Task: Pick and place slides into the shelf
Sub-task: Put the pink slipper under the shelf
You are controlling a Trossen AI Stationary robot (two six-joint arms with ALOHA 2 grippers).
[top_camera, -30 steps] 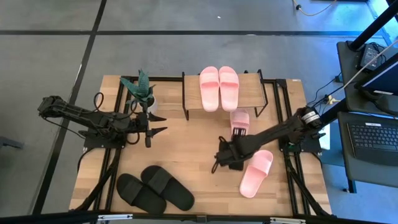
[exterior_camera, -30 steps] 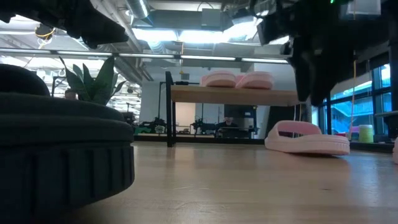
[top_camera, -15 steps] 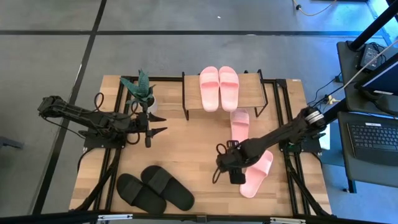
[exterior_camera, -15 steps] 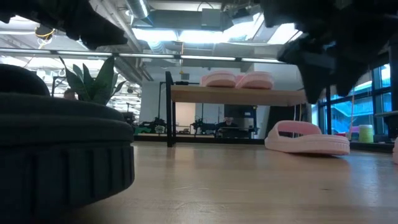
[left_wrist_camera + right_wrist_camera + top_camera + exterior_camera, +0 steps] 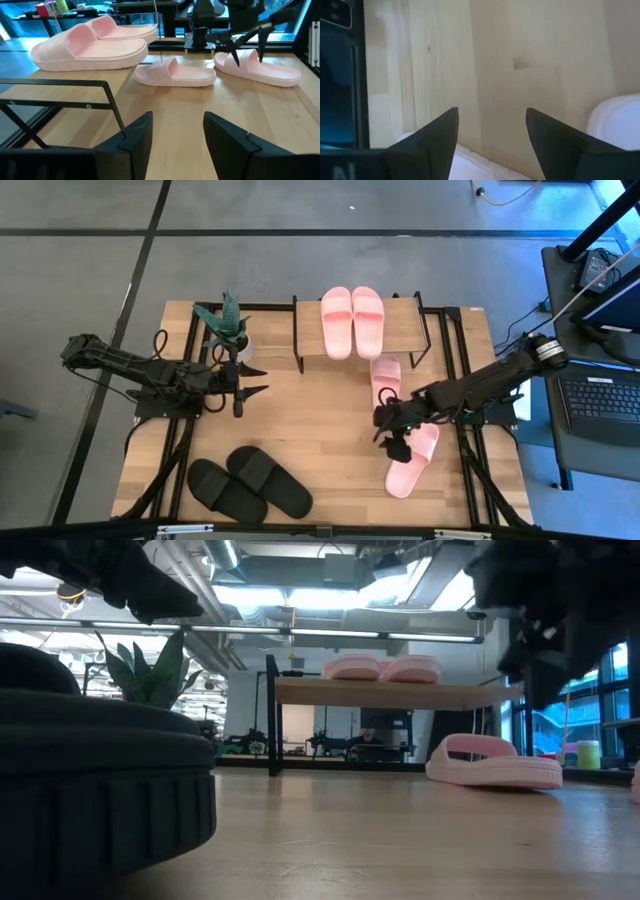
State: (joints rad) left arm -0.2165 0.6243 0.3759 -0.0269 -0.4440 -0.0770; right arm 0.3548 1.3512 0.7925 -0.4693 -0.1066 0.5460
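Observation:
One pale pink pair of slides (image 5: 352,320) lies sole-down on the shelf's top board (image 5: 405,330) at the table's far side. Two loose pink slides rest on the table, one just in front of the shelf (image 5: 386,378) and one nearer the right front (image 5: 412,460). A black pair (image 5: 250,483) lies at the near left. My right gripper (image 5: 393,442) hangs open, tipped downward, beside the nearer pink slide's far end; its wrist view shows bare wood between its fingers (image 5: 492,130). My left gripper (image 5: 258,378) waits open at the table's left, pointing toward the shelf.
A potted plant (image 5: 228,330) stands at the far left, just behind my left gripper. The shelf's black frame legs (image 5: 297,345) reach down onto the table. A laptop (image 5: 600,405) sits off the table's right edge. Bare wood lies in the table's middle (image 5: 310,415).
My right gripper has swung from the table's middle toward the right edge, ending beside the nearer loose pink slide, and has tipped to point more steeply down. Its fingers have stayed open. The slides have not moved.

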